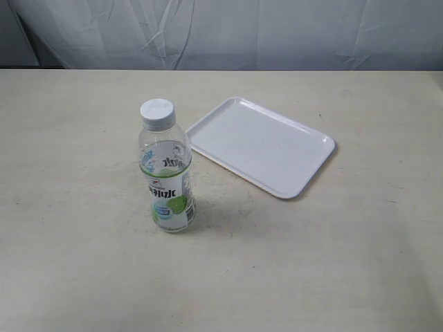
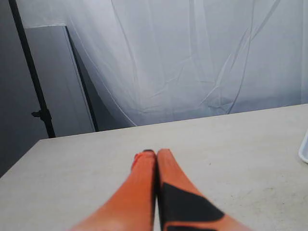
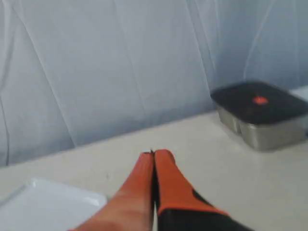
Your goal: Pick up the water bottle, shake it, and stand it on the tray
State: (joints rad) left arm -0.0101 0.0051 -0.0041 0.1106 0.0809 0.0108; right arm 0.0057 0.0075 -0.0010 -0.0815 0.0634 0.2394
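Note:
The water bottle (image 1: 166, 169), clear with a white cap and a white, green and blue label, stands upright on the table left of centre in the exterior view. Just to its right lies the white tray (image 1: 261, 144), with nothing on it; a corner of the tray (image 3: 43, 207) also shows in the right wrist view, and a sliver of the tray's rim (image 2: 304, 147) in the left wrist view. Neither arm appears in the exterior view. My left gripper (image 2: 155, 153) is shut with nothing in it, over bare table. My right gripper (image 3: 154, 154) is likewise shut on nothing, beside the tray corner.
A metal box with a dark lid (image 3: 260, 113) sits on the table beyond the right gripper. A pale curtain (image 1: 228, 31) hangs behind the table. A dark pole (image 2: 31, 72) stands off the table's far corner.

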